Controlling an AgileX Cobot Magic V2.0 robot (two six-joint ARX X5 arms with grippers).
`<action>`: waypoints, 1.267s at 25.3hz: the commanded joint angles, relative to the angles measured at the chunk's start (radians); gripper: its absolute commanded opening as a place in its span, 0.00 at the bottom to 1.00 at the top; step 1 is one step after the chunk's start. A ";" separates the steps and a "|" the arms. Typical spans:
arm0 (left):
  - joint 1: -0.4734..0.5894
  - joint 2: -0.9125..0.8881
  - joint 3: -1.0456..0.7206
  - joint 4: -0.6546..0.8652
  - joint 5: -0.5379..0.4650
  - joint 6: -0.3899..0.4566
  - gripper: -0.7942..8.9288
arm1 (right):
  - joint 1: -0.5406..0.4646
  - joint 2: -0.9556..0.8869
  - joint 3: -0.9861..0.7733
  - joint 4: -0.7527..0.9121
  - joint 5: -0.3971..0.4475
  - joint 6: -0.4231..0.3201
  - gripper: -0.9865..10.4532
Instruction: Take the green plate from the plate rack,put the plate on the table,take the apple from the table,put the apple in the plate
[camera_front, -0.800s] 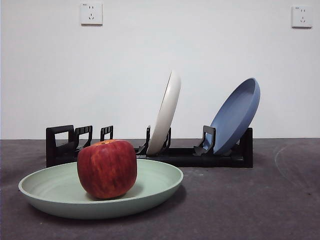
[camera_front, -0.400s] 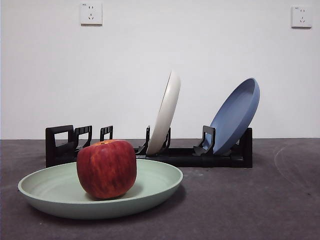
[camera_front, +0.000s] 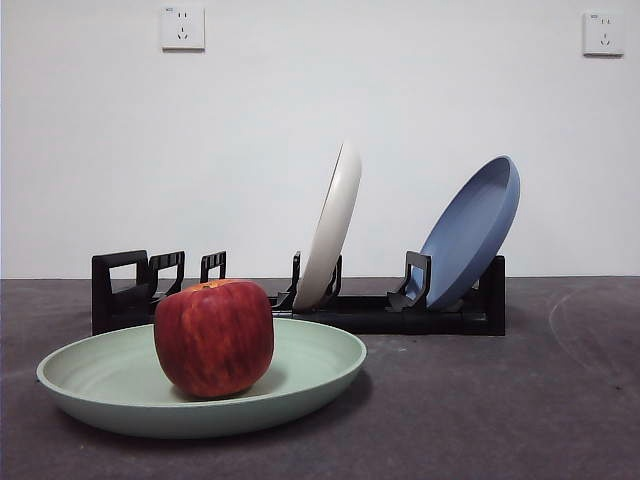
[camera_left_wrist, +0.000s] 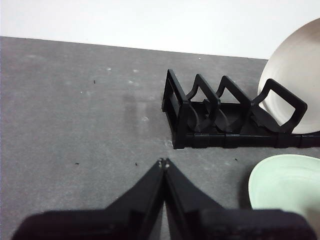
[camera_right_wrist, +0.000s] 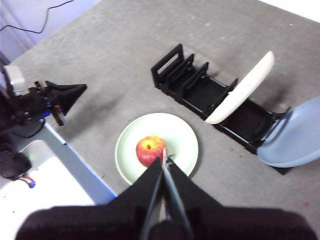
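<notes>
The green plate lies flat on the table in front of the plate rack. The red apple stands in the plate. From high above, the right wrist view shows the apple in the plate beside the rack. My right gripper is shut and empty, well above them. My left gripper is shut and empty over bare table, near the rack's handle end; the plate's edge shows there. Neither gripper shows in the front view.
A cream-white plate and a blue plate lean in the rack. The right wrist view shows the left arm at the table's edge and a white surface beyond it.
</notes>
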 joint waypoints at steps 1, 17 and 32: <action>0.003 -0.002 -0.006 0.009 0.003 0.016 0.08 | 0.001 0.000 -0.007 -0.025 0.011 -0.004 0.09; 0.003 0.050 -0.005 0.009 0.003 0.016 0.08 | 0.001 0.000 -0.007 -0.024 0.015 -0.004 0.09; 0.003 0.109 -0.005 0.009 0.003 0.016 0.08 | 0.000 0.000 -0.008 -0.016 0.141 -0.062 0.09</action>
